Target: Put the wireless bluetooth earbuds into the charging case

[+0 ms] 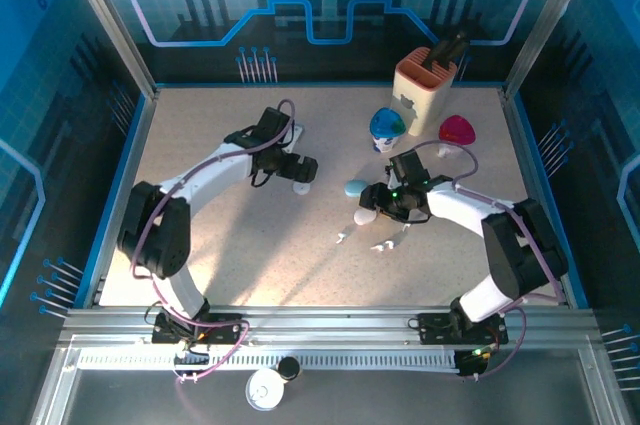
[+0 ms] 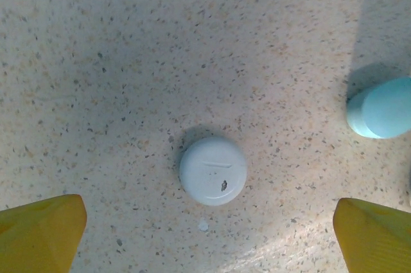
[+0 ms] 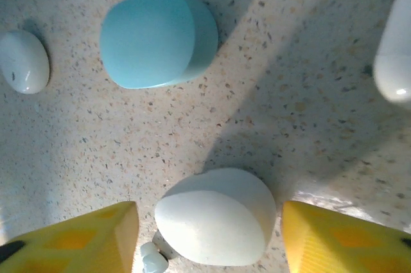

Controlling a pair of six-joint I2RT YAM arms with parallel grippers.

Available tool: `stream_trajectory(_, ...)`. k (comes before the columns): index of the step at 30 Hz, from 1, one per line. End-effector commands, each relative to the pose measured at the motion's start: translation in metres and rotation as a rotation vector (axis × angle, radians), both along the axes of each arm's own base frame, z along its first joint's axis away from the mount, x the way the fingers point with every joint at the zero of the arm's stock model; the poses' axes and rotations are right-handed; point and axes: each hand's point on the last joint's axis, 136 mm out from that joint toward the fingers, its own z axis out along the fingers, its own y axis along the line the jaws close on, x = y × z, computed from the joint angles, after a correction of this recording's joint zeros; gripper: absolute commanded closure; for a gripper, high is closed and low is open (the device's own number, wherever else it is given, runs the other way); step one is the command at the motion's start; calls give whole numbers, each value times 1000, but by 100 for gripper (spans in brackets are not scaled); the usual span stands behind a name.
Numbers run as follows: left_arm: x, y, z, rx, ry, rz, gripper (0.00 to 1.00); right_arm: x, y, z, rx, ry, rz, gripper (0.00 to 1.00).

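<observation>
Right of the table's middle, the wireless bluetooth earbuds [image 1: 380, 245] lie loose on the surface, none visibly in a case, so the task looks barely begun. The white case [image 3: 218, 228], blue case [image 3: 157, 38] and round white case [image 2: 212, 170] all look closed, their contents hidden. The right gripper [image 3: 210, 212] straddles the white case, fingers apart and not pressing it. The left gripper [image 2: 207, 225] hangs spread wide over the round white case.

From above and behind, the top camera takes in the whole tabletop [image 1: 200, 145]; both wrist cameras look straight down at close range, sharing the pale blue case [image 3: 157, 38].
</observation>
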Motion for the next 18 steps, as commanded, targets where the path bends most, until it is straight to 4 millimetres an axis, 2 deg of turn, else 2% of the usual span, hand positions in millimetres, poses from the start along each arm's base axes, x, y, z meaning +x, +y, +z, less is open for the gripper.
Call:
stream_trajectory(1, -14, 6, -17, 51, 162, 128, 1, 5, -13, 24, -59, -68, -14, 36)
stream_trajectory(8, -14, 4, -44, 108, 363, 304, 2, 12, -10, 55, -58, -138, 13, 33)
stream_trajectory(13, -8, -11, -63, 43, 409, 362, 7, 13, -3, 58, -35, -143, 30, 33)
stream_trajectory(18, -2, -15, -74, 35, 414, 386, 11, 12, -1, 54, -28, -133, 32, 33)
